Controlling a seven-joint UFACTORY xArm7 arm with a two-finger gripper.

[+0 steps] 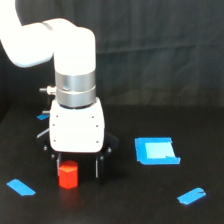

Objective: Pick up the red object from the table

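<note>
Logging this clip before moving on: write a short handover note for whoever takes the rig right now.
Tool: open, lowered over the red block, one finger on each side; whether they touch it cannot be told.
Red block: upright on the black table, toward the exterior view's left.
Blue square patch and blue tape strips lie apart from it.
Done: approach and descent over the block.
Left: close on the block, lift it off the table.

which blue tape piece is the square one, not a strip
The blue square patch at the exterior view's right of the gripper; the others, like the strip at lower left, are narrow slivers.
</note>
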